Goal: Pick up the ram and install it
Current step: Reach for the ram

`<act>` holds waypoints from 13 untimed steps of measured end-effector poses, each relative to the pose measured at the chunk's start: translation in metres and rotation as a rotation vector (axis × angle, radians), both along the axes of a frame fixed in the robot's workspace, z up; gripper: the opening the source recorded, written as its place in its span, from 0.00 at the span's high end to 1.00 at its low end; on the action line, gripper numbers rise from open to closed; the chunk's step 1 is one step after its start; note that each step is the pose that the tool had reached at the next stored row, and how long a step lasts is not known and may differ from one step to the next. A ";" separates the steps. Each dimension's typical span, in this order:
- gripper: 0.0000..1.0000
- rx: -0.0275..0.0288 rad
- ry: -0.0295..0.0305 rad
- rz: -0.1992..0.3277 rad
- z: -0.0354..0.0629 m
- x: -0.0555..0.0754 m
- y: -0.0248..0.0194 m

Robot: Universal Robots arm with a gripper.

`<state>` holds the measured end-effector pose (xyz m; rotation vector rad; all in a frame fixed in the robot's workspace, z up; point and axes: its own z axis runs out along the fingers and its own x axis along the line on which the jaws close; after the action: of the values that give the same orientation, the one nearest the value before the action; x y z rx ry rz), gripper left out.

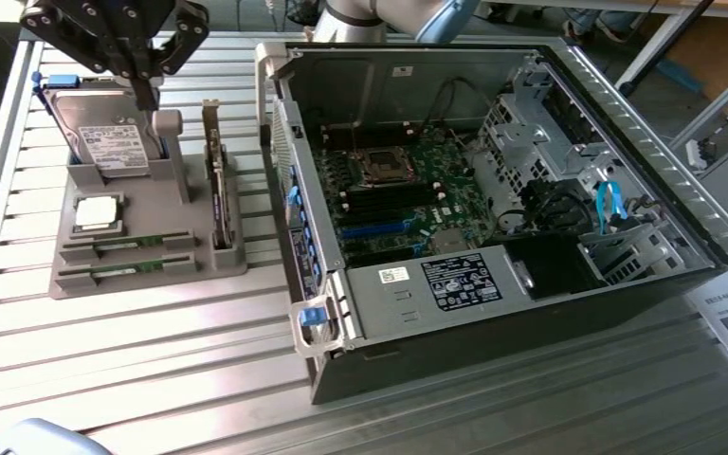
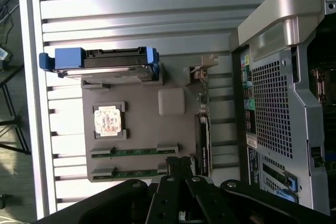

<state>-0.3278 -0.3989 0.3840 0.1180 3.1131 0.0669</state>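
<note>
Gripper (image 1: 149, 100) shut tight, fingers pressed together, nothing held. In the exterior view we see it hanging at 10 o'clock of the scene, above the gray parts holder (image 1: 162, 213), its tips lining up with the top of the hard drive (image 1: 105, 133). We cannot tell any contact there.

We mark two alike green sticks lying flat in slots at the holder's 6 o'clock end: inner ram stick (image 1: 124, 244) and, just beside it at 6 o'clock, outer ram stick (image 1: 121, 273). Both are seated in the holder, apart from the gripper. CPU (image 1: 96, 213) sits at 12 o'clock of the inner stick. Expansion card (image 1: 219, 190) stands upright along the holder's 3 o'clock side.

Open PC case (image 1: 465, 190) lies at 3 o'clock of the holder, motherboard (image 1: 390, 180) exposed. All rests on the slatted aluminium table (image 1: 149, 360).

Wrist view: gripper (image 2: 178, 162) closed over the holder (image 2: 142, 129), nearest the outer ram stick (image 2: 134, 173); inner ram stick (image 2: 134, 151) next, then CPU (image 2: 109, 120), hard drive (image 2: 100, 64) in its blue bracket, expansion card (image 2: 202, 140), PC case (image 2: 283, 103), table (image 2: 131, 9).
</note>
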 end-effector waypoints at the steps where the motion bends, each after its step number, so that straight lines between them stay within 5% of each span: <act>1: 0.90 -0.0001 0.0000 0.000 0.0000 -0.001 0.0000; 13: 0.90 -0.0004 0.0001 0.000 -0.0009 -0.019 0.0000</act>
<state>-0.3466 -0.3989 0.3830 0.1180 3.1132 0.0663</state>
